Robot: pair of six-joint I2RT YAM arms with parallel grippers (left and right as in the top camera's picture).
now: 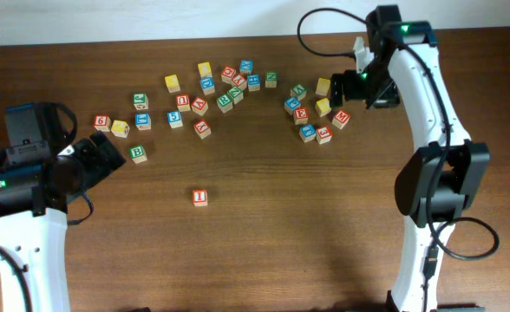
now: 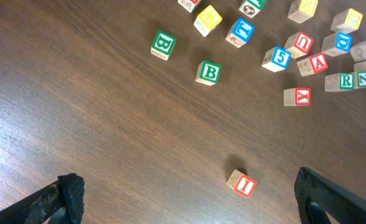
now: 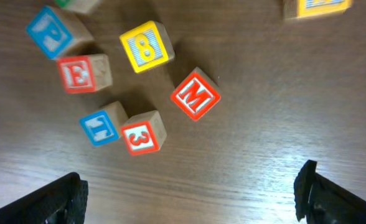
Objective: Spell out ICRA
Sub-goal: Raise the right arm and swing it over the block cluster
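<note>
Nearest the front of the counter we find the I cube standing alone, well apart from every other cube. To its left, the left gripper is spread wide and holds nothing, and a green B cube lies just beyond it. Farther back, in the left cluster, the A cube sits just beside a red U cube, with the R cube close behind, next to a green Z cube. We cannot pick out the C cube among the yellow cubes, since the letters are too small to read. At the far right, the right gripper hangs over the second cluster with its fingers spread, pinching nothing. Below it we see a red M cube, a red 3 cube touching a blue T cube, a red E cube and a yellow 8 cube.
</note>
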